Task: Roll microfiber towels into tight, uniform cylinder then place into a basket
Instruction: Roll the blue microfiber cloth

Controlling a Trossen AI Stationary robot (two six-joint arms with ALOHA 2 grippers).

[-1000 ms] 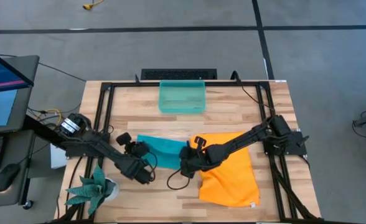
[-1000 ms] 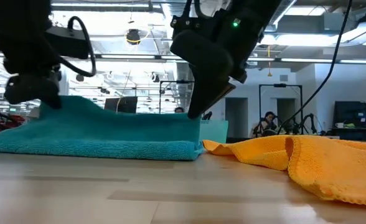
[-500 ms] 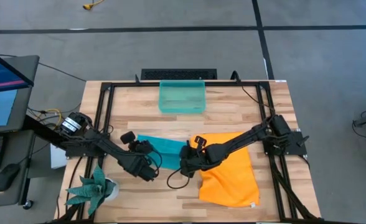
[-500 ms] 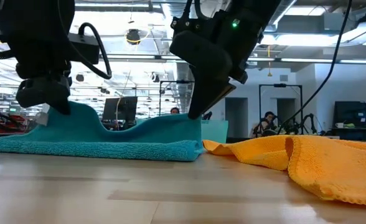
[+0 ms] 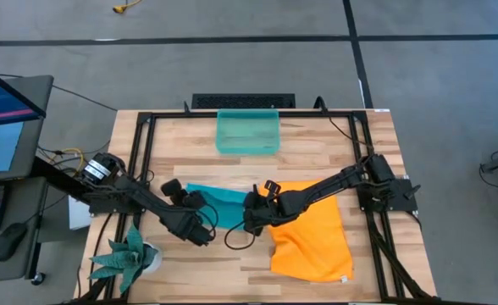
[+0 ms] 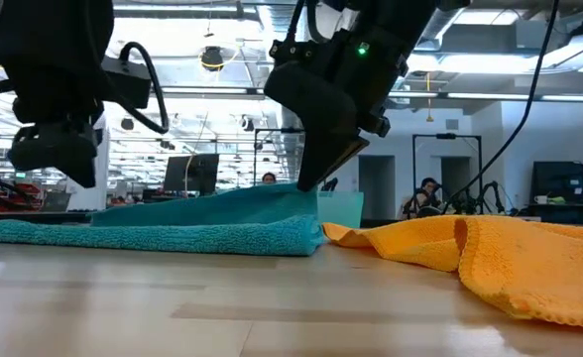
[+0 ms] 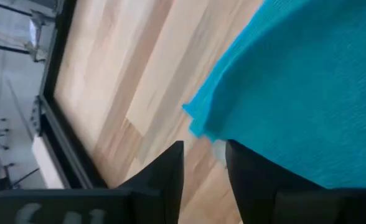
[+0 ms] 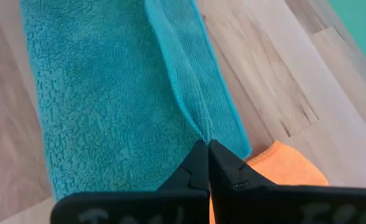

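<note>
Teal towel [image 8: 114, 99] edge in right gripper [image 8: 205, 148]

- You see a teal-blue towel [image 5: 224, 203] with a bumpy, nubby weave.
- Your other towel [image 5: 312, 237] is bright orange.
- The basket [image 5: 248, 133] is see-through green.
- The table [image 5: 317, 148] is pale striped wood.

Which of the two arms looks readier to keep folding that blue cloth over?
Likely the right: its pincer is shut on the teal towel's edge, lifting it. The left pincer hangs at the towel's other end, gripping nothing.
</note>
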